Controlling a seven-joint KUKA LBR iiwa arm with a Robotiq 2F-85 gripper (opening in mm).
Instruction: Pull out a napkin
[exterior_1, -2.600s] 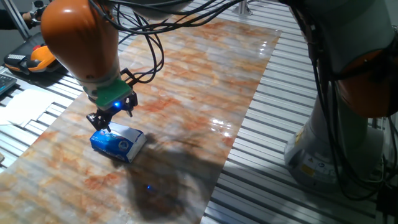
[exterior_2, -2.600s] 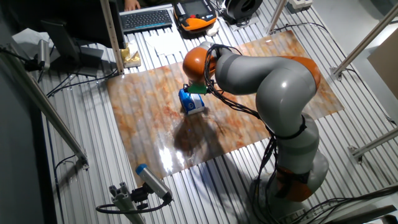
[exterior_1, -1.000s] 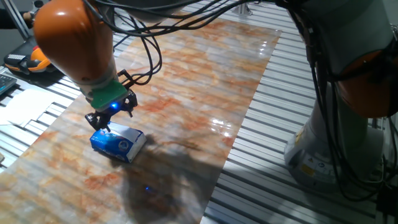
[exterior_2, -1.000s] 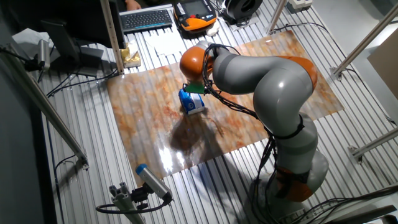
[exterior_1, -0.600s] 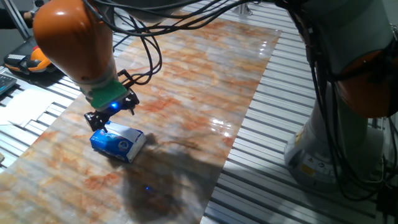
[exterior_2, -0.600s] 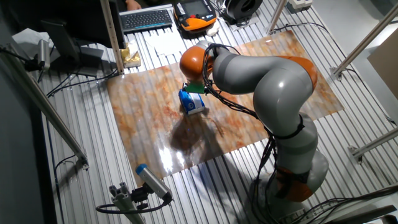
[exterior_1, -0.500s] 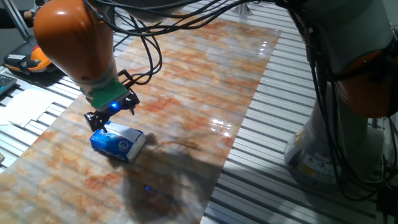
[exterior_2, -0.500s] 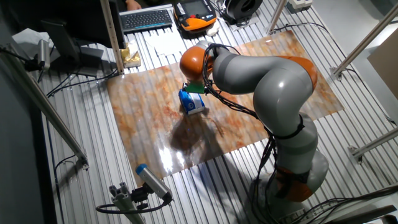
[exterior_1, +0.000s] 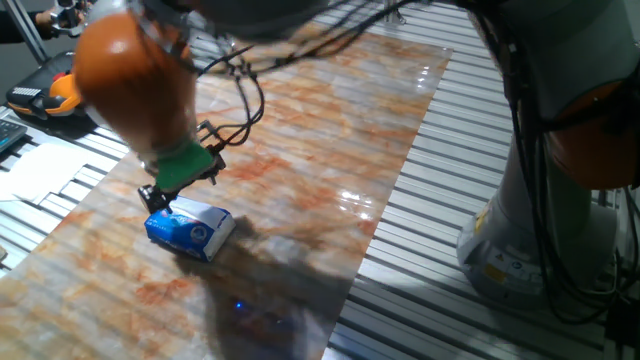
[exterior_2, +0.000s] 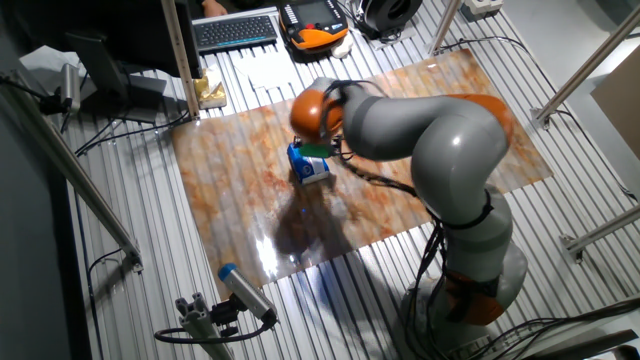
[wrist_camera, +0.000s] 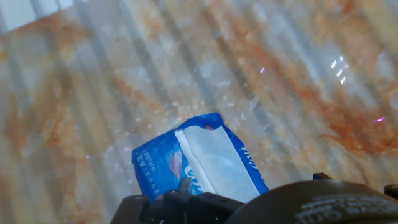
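Open marbled tabletop (exterior_1: 330, 130) surrounds the blue-and-white packet (exterior_1: 188, 230), with the gripper (exterior_1: 160, 196) poised just above it.

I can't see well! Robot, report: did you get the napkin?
Gripper just above blue-and-white tissue packet, jaw state unclear. Soft white napkin not out. Nothing in the way.

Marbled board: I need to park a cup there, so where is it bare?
Bare patches on the marbled board: the far half beyond the gripper, and the near strip before the tissue packet. Crowded only around those two.
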